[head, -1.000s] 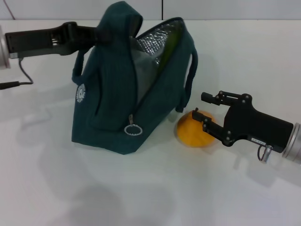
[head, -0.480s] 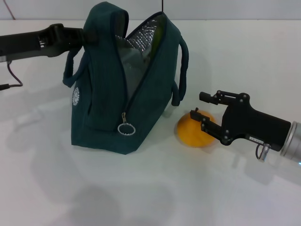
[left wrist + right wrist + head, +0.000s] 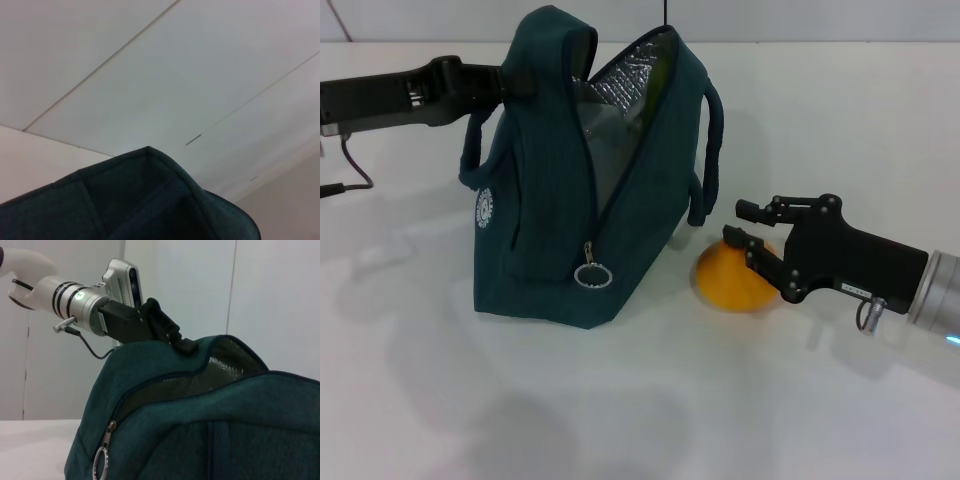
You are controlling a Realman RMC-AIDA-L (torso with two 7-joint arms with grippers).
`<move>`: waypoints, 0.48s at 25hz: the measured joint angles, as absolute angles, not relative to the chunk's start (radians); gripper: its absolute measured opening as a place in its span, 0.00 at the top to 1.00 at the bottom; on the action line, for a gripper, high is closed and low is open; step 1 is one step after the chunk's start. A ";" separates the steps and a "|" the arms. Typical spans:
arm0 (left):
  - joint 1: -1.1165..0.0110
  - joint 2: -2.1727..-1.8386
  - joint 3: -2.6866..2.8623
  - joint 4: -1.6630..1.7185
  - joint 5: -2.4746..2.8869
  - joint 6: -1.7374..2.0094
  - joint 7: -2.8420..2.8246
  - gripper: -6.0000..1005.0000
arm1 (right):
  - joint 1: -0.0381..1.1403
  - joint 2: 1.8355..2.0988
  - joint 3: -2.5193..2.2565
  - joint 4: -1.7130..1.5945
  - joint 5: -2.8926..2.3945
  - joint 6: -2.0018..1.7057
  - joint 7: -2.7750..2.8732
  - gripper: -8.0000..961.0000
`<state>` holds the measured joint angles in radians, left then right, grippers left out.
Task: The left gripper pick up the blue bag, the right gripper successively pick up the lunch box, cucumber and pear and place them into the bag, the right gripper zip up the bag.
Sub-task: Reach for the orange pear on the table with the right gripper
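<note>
The blue bag (image 3: pixel 550 200) stands unzipped on the white table, its silver lining showing, and its fabric fills the bottom of the left wrist view (image 3: pixel 150 205). My left gripper (image 3: pixel 512 85) is shut on the fabric at the bag's top opening edge, also seen from the right wrist (image 3: pixel 181 344). Inside the opening, a pale translucent surface looks like the lunch box (image 3: pixel 603 135), and a dark green sliver looks like the cucumber (image 3: pixel 663 72). The orange pear (image 3: pixel 728 283) lies on the table right of the bag. My right gripper (image 3: pixel 733 222) is open at the pear's top, its lower finger (image 3: pixel 750 250) crossing the fruit.
The zipper's metal ring pull (image 3: pixel 592 276) hangs at the bag's near end and shows in the right wrist view (image 3: pixel 100 466). A loose loop handle (image 3: pixel 712 150) droops beside the pear. A black cable (image 3: pixel 350 175) lies at the far left. White table (image 3: pixel 650 410) surrounds everything.
The bag swung left with my left gripper, then settled and shifted slightly right. My right gripper crept left, closing in on the pear. The pear has not moved.
</note>
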<state>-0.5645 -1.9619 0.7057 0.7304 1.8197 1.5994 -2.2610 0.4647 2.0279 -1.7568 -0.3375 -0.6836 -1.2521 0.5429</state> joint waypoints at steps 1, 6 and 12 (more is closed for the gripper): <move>-0.565 -1.962 0.706 0.730 1.820 1.599 -2.261 0.93 | 0.466 2.028 -1.758 -0.338 -0.683 -1.250 0.543 0.65; -0.565 -1.962 0.704 0.730 1.820 1.600 -2.261 0.93 | 0.466 2.028 -1.760 -0.337 -0.683 -1.245 0.543 0.72; -0.565 -1.962 0.705 0.730 1.819 1.600 -2.261 0.93 | 0.466 2.028 -1.764 -0.337 -0.682 -1.245 0.543 0.78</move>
